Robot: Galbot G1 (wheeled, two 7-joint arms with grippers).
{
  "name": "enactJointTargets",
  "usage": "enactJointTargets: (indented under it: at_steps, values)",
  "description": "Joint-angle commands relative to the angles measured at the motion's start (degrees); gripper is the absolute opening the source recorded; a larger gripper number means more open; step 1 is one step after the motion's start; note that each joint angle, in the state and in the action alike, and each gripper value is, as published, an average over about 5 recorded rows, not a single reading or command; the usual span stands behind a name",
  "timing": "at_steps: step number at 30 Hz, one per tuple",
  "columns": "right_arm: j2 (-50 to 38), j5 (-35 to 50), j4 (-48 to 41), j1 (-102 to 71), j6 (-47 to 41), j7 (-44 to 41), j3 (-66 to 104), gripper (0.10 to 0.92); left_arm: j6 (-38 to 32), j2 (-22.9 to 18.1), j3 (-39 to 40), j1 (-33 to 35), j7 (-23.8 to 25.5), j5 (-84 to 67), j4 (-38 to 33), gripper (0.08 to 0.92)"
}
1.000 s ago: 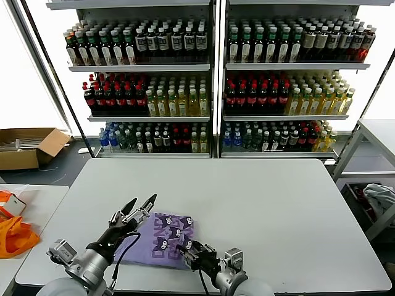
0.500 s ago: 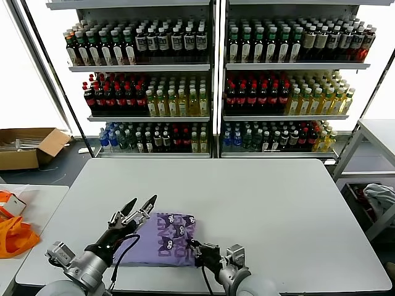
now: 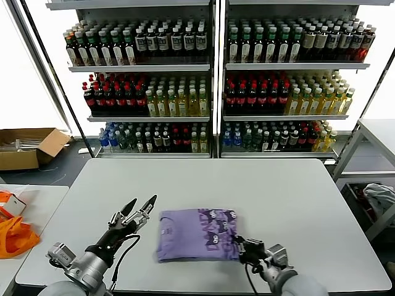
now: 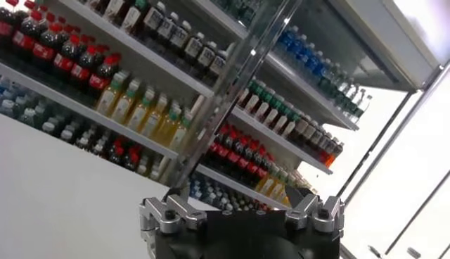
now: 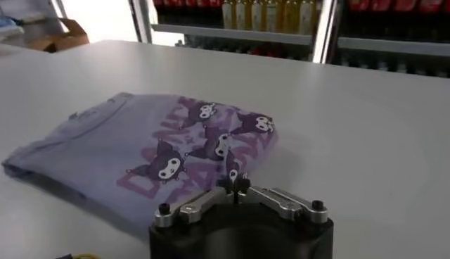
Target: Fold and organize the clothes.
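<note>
A folded lavender T-shirt with a dark purple cartoon print lies on the white table near its front edge. My right gripper is at the shirt's right edge, shut, pinching the printed fabric. In the right wrist view the closed fingertips meet on the hem of the T-shirt. My left gripper hovers open just left of the shirt, touching nothing. The left wrist view shows the left gripper against the bottle shelves and the white table.
Tall shelves of bottles stand behind the table. A side table on the left carries an orange fabric item, with a cardboard box on the floor beyond. A grey-white bundle lies low at the right.
My right gripper shut on the shirt's edge and pulled to the right. The shirt slid right with it. The left arm stayed still.
</note>
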Motion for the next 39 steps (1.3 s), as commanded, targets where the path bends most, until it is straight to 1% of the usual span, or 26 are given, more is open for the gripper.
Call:
enactJointTargets:
  at_steps: [1, 4, 9, 14, 17, 20, 22, 26, 29, 31, 35, 39]
  values:
    - [-1.6, -5.6, 3.8, -9.1, -0.5, -3.3, 14.4, 0.112, 0.0, -1.1, 1.0, -0.1, 0.3, 1.6, 0.4, 0.822]
    - [-1.0, -4.7, 4.1, -8.8, 1.5, -0.6, 14.7, 0.160, 0.1, -1.5, 1.6, -0.5, 0.5, 2.4, 1.1, 0.823]
    - [-0.1, -3.6, 3.0, -7.8, 8.1, 3.7, 15.7, 0.302, 0.1, -2.2, 2.0, -0.4, 1.1, 3.4, 1.4, 0.823]
    - [1.1, -2.4, 1.2, -4.5, 14.6, 2.3, 12.0, 0.450, 0.0, -2.3, 2.1, -0.4, 1.2, 3.5, 1.6, 0.823]
    - [3.1, -2.2, 1.7, -1.4, 15.1, 0.0, 6.3, 0.536, 0.0, -2.3, 2.4, -0.7, 1.1, 3.7, 1.6, 0.823]
    - [4.9, -1.4, 1.4, 1.4, 13.6, -1.0, 0.2, 0.623, 0.0, -2.1, 2.2, -0.5, 1.1, 3.7, 1.2, 0.823]
    - [5.9, -0.4, -0.3, 3.0, 12.5, -0.5, -2.7, 0.675, -0.2, -1.8, 1.9, -0.2, 1.1, 3.5, 1.1, 0.823]
    - [7.0, 1.7, -6.9, 4.7, 11.7, 2.5, -4.7, 0.783, -0.6, -1.2, 1.5, 0.5, 1.3, 3.3, 1.2, 0.823]
    - [6.6, 4.3, -9.6, 4.4, 10.4, 4.2, -4.3, 0.817, -0.7, -1.2, 1.5, 0.8, 1.5, 3.3, 1.5, 0.822]
    - [6.2, 5.4, -9.8, 3.6, 9.6, 4.9, -4.2, 0.821, -0.7, -1.5, 1.8, 0.8, 1.3, 2.6, 1.5, 0.822]
    - [5.8, 5.8, -8.9, 2.3, 9.2, 5.0, -4.5, 0.823, -0.6, -2.2, 2.6, -0.2, 0.1, -0.8, 1.0, 0.823]
    - [6.0, 5.8, -6.3, 2.5, 9.4, 5.1, -4.4, 0.823, -0.6, -1.9, 3.3, -1.1, -0.2, -1.2, 1.3, 0.823]
